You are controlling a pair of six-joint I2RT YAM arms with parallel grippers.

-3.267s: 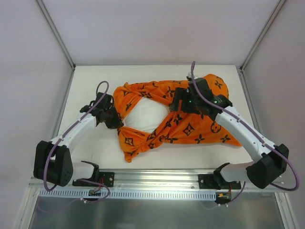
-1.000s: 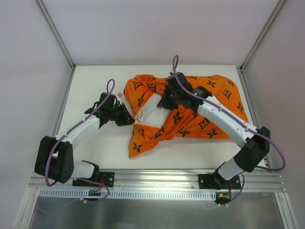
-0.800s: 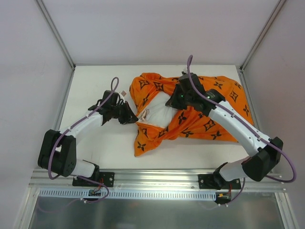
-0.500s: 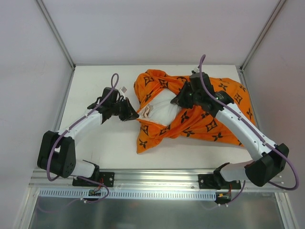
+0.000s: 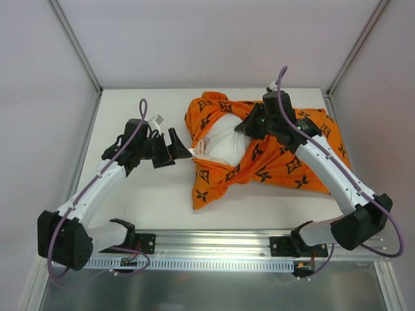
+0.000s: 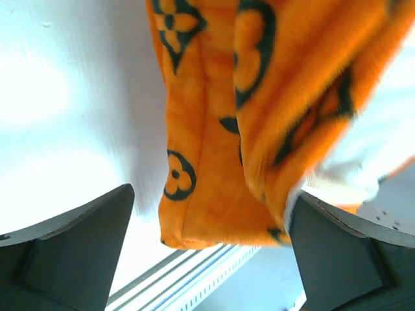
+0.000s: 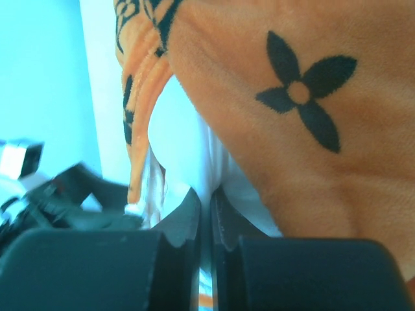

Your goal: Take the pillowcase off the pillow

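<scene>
While the left tool (image 5: 183, 150) sits wide apart beside the white pillow (image 5: 224, 139), the right tool (image 5: 241, 127) pinches the white pillow tight. The pillow lies on the desk (image 5: 130, 110), partly poking out.

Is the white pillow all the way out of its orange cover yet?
No, only a patch of the pillow shows through the opening of the pillowcase.

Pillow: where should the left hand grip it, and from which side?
The bare white end of the pillow bulging from the pillowcase opening. Come from the left, where the open left hand faces it; orange fabric covers the rest.
</scene>
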